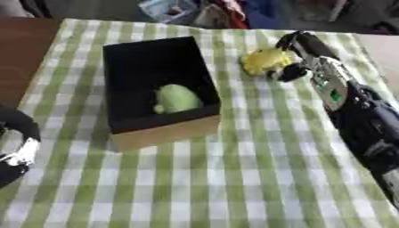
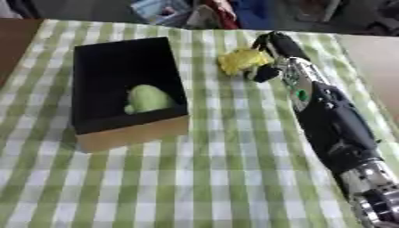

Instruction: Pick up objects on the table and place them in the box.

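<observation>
Here, item by item. Worktop [image 1: 234,187]: covered by a green-and-white checked cloth; its far edge meets blurred clutter that cannot be made out.

Box [image 1: 160,89]: black inside, tan outer wall on the near side, standing open on the left half of the cloth. Its near inner floor is hidden behind the near wall.

Pale green object [image 1: 177,99]: rounded, lying inside the box toward the near right corner; its lower part is cut off by the box wall, and its kind cannot be told.

Yellow object [image 2: 240,60]: lumpy and soft-edged, to the right of the box and apart from it. Its right side is covered by the hand.

Right hand [image 2: 269,55]: comes in from the lower right along a long black and silver arm. Its dark fingers [image 1: 292,71] curl around the yellow object, one from the far side and one from the near side, still open. Whether the object is lifted off the cloth cannot be told.

Left hand [image 1: 15,147]: shows only in the left eye view, at the left edge, as a black and silver curved part; the rest is cut off, and the set of its fingers cannot be told. The right eye view shows more of the right forearm and its silver joint at the lower right.
</observation>
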Tool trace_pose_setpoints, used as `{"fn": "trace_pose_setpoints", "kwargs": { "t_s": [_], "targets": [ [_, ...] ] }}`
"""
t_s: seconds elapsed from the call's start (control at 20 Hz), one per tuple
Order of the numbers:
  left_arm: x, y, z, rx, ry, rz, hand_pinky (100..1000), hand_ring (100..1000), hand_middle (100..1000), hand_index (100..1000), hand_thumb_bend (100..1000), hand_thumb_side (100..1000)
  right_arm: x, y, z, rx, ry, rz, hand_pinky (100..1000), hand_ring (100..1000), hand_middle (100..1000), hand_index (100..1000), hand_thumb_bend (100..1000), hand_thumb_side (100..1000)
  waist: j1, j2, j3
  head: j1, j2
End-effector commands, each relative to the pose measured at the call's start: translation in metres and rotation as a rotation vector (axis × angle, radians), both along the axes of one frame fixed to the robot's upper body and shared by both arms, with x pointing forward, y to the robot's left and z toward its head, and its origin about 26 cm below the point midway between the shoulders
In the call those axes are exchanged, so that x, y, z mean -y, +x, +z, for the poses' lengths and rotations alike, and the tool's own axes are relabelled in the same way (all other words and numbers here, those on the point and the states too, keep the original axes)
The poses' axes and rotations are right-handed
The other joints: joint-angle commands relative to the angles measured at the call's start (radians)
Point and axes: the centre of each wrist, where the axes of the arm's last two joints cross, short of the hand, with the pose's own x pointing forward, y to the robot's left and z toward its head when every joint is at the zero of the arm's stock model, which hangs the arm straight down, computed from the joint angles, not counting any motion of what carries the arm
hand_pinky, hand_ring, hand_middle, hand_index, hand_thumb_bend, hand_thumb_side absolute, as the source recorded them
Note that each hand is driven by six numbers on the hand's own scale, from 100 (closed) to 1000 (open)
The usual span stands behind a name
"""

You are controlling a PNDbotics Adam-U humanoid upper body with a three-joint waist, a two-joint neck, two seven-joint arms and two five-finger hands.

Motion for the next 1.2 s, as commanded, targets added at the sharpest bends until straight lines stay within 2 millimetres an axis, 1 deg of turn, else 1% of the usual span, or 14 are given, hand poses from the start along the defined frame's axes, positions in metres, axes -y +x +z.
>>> {"fn": "trace_pose_setpoints", "kwargs": {
  "t_s": [0.05, 0.25, 0.45, 0.5, 0.65, 0.75, 0.8, 0.9, 1.0, 1.2],
  "targets": [
    [-0.001, 0.000, 0.010, 0.030, 0.017, -0.010, 676, 499, 529, 546, 153, 100, 0.003, 0.001, 0.011, 0.046, -0.031, -0.043, 660, 686, 562, 688, 460, 114, 0.006, -0.014, 0.003, -0.005, 0.006],
    [0.000, 0.000, 0.010, 0.031, 0.016, -0.011, 677, 499, 529, 546, 152, 100, 0.000, 0.001, 0.006, 0.059, -0.038, -0.055, 649, 656, 520, 652, 409, 107, 0.006, -0.012, 0.008, -0.005, 0.005],
    [0.000, 0.000, 0.010, 0.033, 0.016, -0.012, 677, 498, 529, 546, 150, 100, -0.004, 0.002, 0.004, 0.077, -0.033, -0.059, 638, 635, 491, 622, 384, 100, 0.005, -0.010, 0.012, -0.006, 0.005],
    [0.000, 0.000, 0.010, 0.033, 0.016, -0.012, 677, 498, 529, 546, 149, 100, -0.005, 0.002, 0.004, 0.084, -0.032, -0.062, 631, 623, 476, 605, 358, 100, 0.005, -0.009, 0.013, -0.006, 0.005],
    [0.000, 0.000, 0.011, 0.034, 0.015, -0.012, 677, 498, 528, 546, 149, 100, -0.007, 0.002, 0.003, 0.108, -0.030, -0.071, 620, 603, 449, 576, 329, 100, 0.004, -0.008, 0.015, -0.006, 0.005],
    [0.000, 0.000, 0.011, 0.035, 0.015, -0.012, 677, 498, 528, 546, 149, 100, -0.008, 0.002, 0.003, 0.128, -0.030, -0.077, 607, 583, 414, 541, 303, 100, 0.003, -0.007, 0.016, -0.006, 0.004],
    [0.000, 0.000, 0.011, 0.035, 0.015, -0.012, 677, 498, 528, 546, 149, 100, -0.009, 0.002, 0.003, 0.139, -0.029, -0.080, 597, 569, 383, 510, 272, 100, 0.003, -0.007, 0.015, -0.005, 0.004],
    [0.000, 0.000, 0.011, 0.035, 0.014, -0.011, 677, 498, 528, 546, 149, 100, -0.009, 0.002, 0.003, 0.162, -0.028, -0.084, 590, 559, 359, 486, 249, 100, 0.002, -0.007, 0.014, -0.005, 0.004],
    [0.000, 0.000, 0.011, 0.034, 0.014, -0.010, 677, 498, 528, 546, 149, 100, -0.010, 0.002, 0.003, 0.189, -0.022, -0.086, 577, 538, 313, 438, 172, 100, 0.001, -0.008, 0.012, -0.004, 0.005],
    [0.000, 0.000, 0.010, 0.032, 0.012, -0.007, 677, 497, 528, 546, 148, 100, -0.012, 0.001, 0.007, 0.246, -0.012, -0.073, 567, 526, 276, 397, 133, 100, 0.001, -0.010, 0.007, -0.001, 0.005]
  ]
}}
